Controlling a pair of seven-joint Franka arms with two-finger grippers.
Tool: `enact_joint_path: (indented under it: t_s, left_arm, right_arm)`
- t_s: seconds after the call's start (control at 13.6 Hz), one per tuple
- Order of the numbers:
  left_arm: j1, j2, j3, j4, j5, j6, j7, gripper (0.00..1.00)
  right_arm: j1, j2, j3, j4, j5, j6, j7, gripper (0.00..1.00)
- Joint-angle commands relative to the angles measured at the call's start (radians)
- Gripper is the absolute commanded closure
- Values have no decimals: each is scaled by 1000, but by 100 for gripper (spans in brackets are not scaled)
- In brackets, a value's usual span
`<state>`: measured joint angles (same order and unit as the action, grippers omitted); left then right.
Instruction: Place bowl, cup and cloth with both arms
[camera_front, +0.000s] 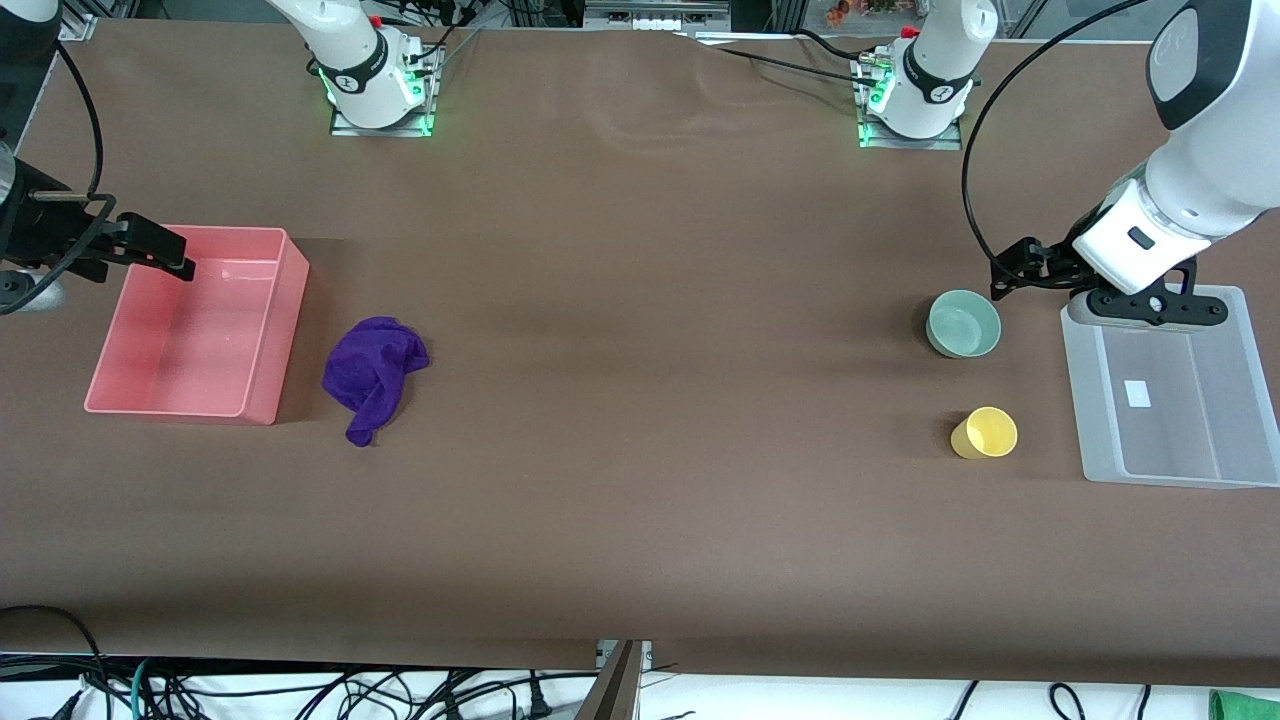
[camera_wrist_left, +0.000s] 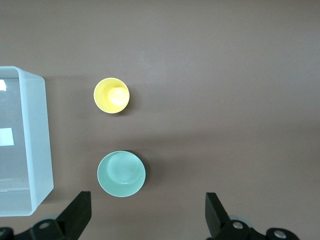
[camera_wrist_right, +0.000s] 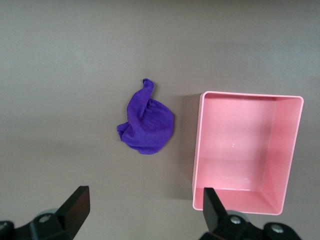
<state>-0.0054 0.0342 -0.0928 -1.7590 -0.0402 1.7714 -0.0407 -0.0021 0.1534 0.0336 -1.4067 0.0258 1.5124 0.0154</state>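
The mint-green bowl (camera_front: 963, 323) stands upright on the brown table at the left arm's end. The yellow cup (camera_front: 984, 433) stands nearer to the front camera than the bowl. The left wrist view shows the bowl (camera_wrist_left: 121, 174) and the cup (camera_wrist_left: 111, 95) from above, both empty. My left gripper (camera_front: 1160, 308) (camera_wrist_left: 147, 212) is open and empty, high over the clear bin's edge beside the bowl. The purple cloth (camera_front: 374, 375) (camera_wrist_right: 146, 124) lies rumpled beside the pink bin. My right gripper (camera_front: 158, 250) (camera_wrist_right: 142, 207) is open and empty, high over the pink bin's edge.
An empty pink bin (camera_front: 270, 330) (camera_wrist_right: 200, 145) stands at the right arm's end. An empty clear plastic bin (camera_front: 1080, 400) (camera_wrist_left: 42, 150) stands at the left arm's end, beside the bowl and the cup. Brown tabletop (camera_front: 650, 350) lies between the two groups.
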Motion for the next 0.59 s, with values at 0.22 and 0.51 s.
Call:
enact_joint_path:
  t_s: [0.22,0.51]
  left_arm:
    - [11,-13,-7,9,2,-33,-8,0]
    - [11,-4,-4,9,2,-32,-5,0]
  right_arm:
    - [-6,-1,2,2,13,-5,-14,0]
    - [-6,-1,2,2,13,-3,-14,0]
